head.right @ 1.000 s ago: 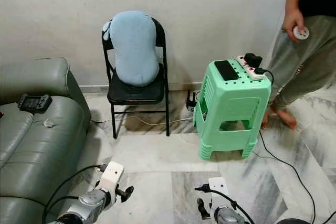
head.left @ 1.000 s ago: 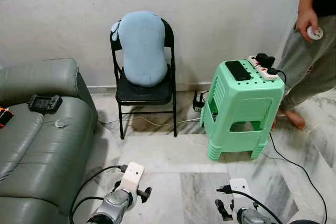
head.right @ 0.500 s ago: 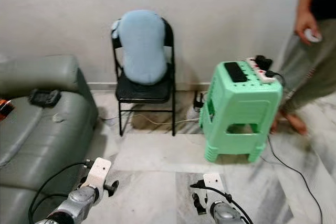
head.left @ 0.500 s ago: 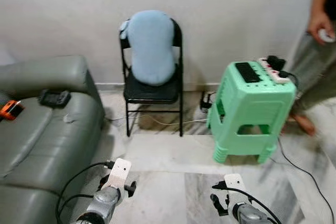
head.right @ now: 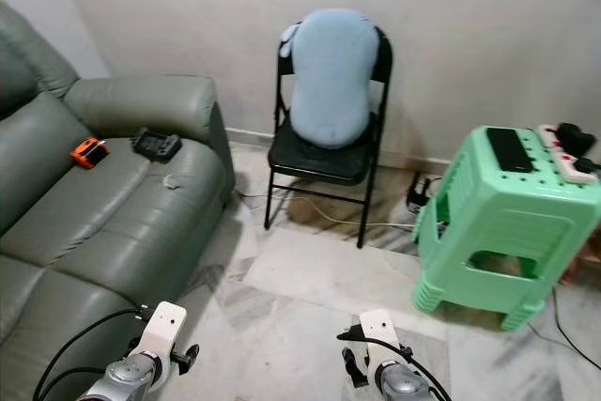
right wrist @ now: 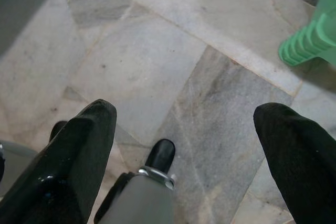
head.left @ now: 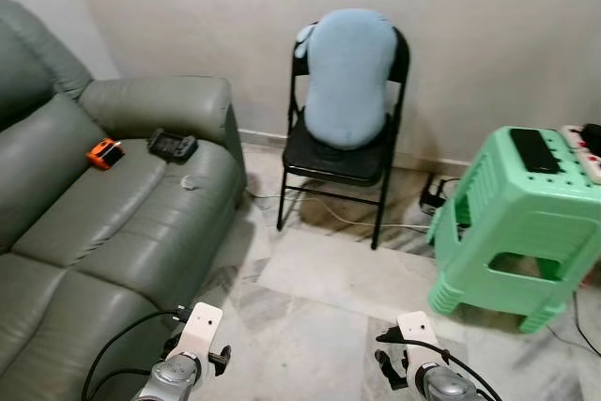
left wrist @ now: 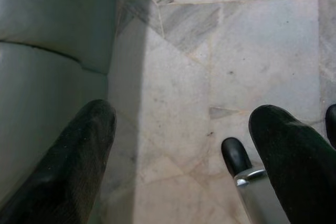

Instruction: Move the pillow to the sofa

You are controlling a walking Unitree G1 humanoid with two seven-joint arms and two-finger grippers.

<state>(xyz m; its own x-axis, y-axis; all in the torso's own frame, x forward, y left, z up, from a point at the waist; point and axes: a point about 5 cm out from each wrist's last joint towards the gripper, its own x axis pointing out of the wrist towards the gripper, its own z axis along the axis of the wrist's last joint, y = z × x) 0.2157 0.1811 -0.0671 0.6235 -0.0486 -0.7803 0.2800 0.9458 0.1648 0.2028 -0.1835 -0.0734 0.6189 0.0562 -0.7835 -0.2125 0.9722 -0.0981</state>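
Light-blue pillow (head.left: 347,77) upright on black folding chair (head.left: 340,155) against the wall. Grey sofa (head.left: 103,223) along the left, its front edge bordering open marble floor (head.left: 319,279); green stool (head.left: 512,218) bounding the right. Left gripper (left wrist: 181,145) low beside sofa base, fingers spread. Right gripper (right wrist: 184,135) low over floor, fingers spread, empty.

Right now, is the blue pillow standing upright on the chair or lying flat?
Upright: the blue pillow stands on end on the black folding chair, leaning against its backrest.
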